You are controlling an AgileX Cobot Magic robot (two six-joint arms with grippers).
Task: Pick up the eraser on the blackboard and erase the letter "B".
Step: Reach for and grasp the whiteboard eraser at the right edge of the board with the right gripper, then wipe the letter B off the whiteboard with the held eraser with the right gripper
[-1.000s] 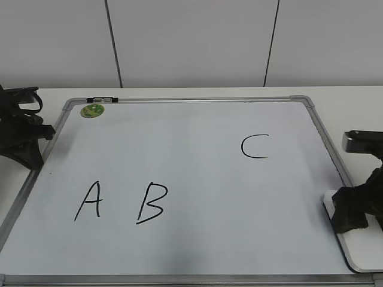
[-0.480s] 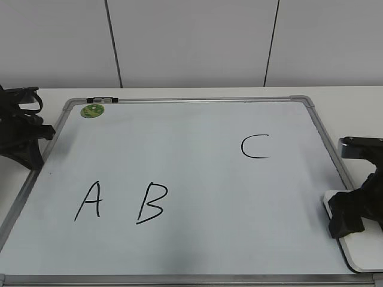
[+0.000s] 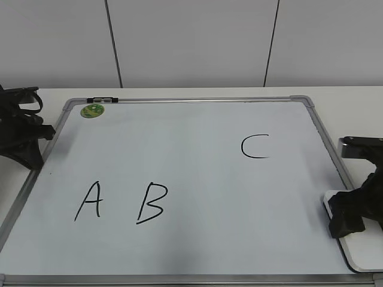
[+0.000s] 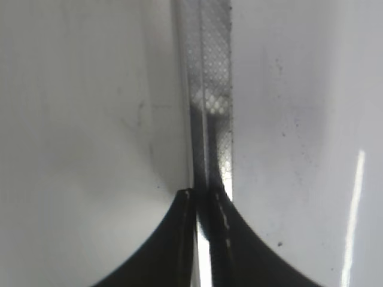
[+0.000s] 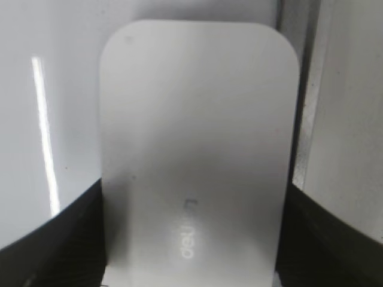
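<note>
The white eraser (image 3: 362, 252) lies at the right edge of the blackboard (image 3: 191, 143), near its front right corner. My right gripper (image 3: 347, 216) is down on it. In the right wrist view the eraser (image 5: 197, 119) fills the space between my right gripper's (image 5: 196, 185) two fingers, which press against its long sides. The black letter "B" (image 3: 151, 203) is at the front left of the board, far from the eraser. My left gripper (image 3: 29, 146) is shut and empty by the board's left edge; the left wrist view shows it (image 4: 203, 192) over the metal frame (image 4: 210, 89).
A black "A" (image 3: 88, 201) stands left of the "B" and a black "C" (image 3: 254, 146) at centre right. A green round sticker (image 3: 93, 110) sits at the board's far left corner. The board lies on a white table before a white wall.
My right gripper has come down lower onto the eraser and shifted slightly left, then held still. The left arm has not moved.
</note>
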